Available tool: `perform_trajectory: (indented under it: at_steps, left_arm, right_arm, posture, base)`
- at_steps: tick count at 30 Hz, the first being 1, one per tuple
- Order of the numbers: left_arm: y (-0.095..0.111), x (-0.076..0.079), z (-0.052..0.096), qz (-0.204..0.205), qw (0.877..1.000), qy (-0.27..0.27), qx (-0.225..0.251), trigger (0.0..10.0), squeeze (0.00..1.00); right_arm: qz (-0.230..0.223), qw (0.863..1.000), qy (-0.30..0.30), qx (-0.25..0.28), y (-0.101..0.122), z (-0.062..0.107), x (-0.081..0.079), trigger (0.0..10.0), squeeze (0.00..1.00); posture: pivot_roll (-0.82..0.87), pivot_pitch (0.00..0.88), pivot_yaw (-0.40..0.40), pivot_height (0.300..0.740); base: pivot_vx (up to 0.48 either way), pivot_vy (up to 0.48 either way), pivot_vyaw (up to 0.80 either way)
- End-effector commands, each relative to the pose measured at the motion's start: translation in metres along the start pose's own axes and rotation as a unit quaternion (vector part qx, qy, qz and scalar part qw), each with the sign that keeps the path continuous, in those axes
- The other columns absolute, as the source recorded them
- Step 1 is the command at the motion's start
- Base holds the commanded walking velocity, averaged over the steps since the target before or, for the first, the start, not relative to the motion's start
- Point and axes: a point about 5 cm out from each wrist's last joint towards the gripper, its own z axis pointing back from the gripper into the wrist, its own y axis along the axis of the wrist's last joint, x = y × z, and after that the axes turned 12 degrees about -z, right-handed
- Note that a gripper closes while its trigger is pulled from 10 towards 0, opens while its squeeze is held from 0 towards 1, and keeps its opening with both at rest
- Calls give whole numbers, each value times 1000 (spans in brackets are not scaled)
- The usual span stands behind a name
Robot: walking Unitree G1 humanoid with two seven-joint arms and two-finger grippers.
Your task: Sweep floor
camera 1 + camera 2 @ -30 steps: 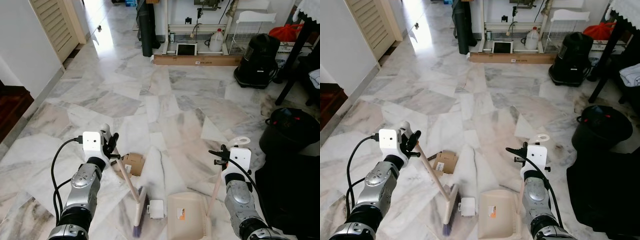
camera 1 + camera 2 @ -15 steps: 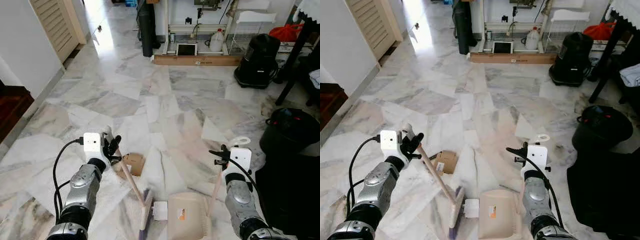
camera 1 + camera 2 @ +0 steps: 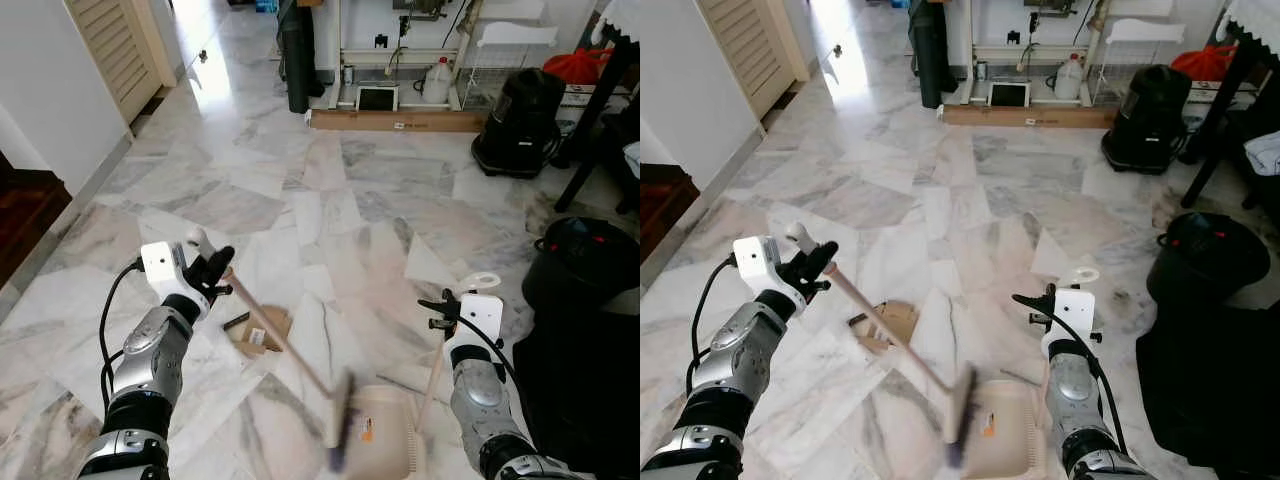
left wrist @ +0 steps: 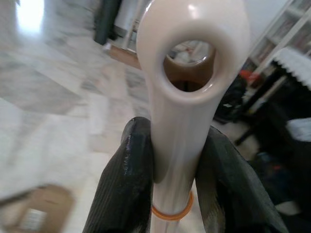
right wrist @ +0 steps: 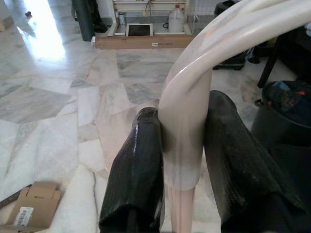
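Cream broom [image 3: 290, 350] clamped in left gripper [image 3: 212, 268] fingers, dustpan [image 3: 997, 430] handle clamped in right gripper [image 5: 182, 145] fingers.

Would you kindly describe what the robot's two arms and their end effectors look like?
Both arms are silver metal with ribbed, rounded joint segments. The left arm and right arm each carry a white boxy camera module at the wrist, fed by a looping black cable. The left end effector and right end effector each have two long black fingers with a finely textured surface.
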Motion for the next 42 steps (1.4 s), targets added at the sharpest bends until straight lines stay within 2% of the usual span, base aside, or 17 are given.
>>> perform_trajectory:
  at_steps: [1, 6, 11, 14, 16, 18, 24, 26, 30, 31, 34, 42]
  left_arm:
    - [16, -1, -2, 11, 999, -7, 32, 10000, 0]
    - [28, -3, -1, 21, 999, -9, 46, 10000, 0]
    - [40, -13, 1, -2, 997, 33, 72, 10000, 0]
    - [48, -20, 4, -44, 992, 75, 92, 10000, 0]
    - [50, -20, 4, -56, 991, 78, 93, 10000, 0]
    - [49, -15, 4, -111, 988, 69, 81, 10000, 0]
    - [49, -4, 0, -136, 985, 56, 85, 10000, 0]
    - [48, -2, -3, -153, 982, 64, 88, 10000, 0]
    - [51, 1, -5, -156, 981, 64, 95, 10000, 0]
    - [55, 6, -6, -177, 978, 55, 101, 10000, 0]
    - [60, 13, -6, -198, 973, 39, 110, 10000, 0]
    - [66, 18, -8, -206, 970, 34, 125, 10000, 0]
  right_arm:
    - [0, 1000, 0, -27, -10, 4, 0, 10000, 0]
    - [0, 1000, 0, -30, -10, 4, 0, 10000, 0]
    - [-2, 1000, 3, -28, -9, 3, -3, 10000, 0]
    - [-4, 1000, 3, -28, -9, 3, -3, 10000, 0]
    - [-5, 1000, 3, -28, -9, 3, -3, 10000, 0]
    - [-6, 1000, 1, -27, -8, 3, -1, 10000, 0]
    - [-30, 999, -5, -14, -2, -1, -1, 10000, 0]
    - [-45, 999, -10, -2, 4, -4, 1, 10000, 0]
    - [-68, 997, -25, 6, 7, -5, 7, 10000, 0]
    - [-100, 994, -43, 22, 14, -8, 14, 10000, 0]
    - [-144, 987, -65, 43, 23, -12, 22, 10000, 0]
    - [-230, 966, -85, 79, 37, -17, 30, 10000, 0]
  posture:
    - [85, 56, 65, 740]
    - [93, 59, 63, 740]
    - [95, 65, 63, 740]
    - [91, 65, 64, 740]
    - [94, 67, 63, 740]
    - [97, 70, 62, 740]
    - [87, 76, 64, 740]
    - [83, 73, 65, 740]
    - [78, 65, 63, 740]
    - [74, 60, 63, 740]
    - [65, 54, 63, 740]
    - [60, 40, 62, 740]
  base:
    - [0, 0, 0]
    - [0, 0, 0]
    - [0, 0, 0]
    - [0, 0, 0]
    - [0, 0, 0]
    - [0, 0, 0]
    - [0, 0, 0]
    - [0, 0, 0]
    - [0, 0, 0]
    - [0, 0, 0]
    - [0, 0, 0]
    - [0, 0, 0]
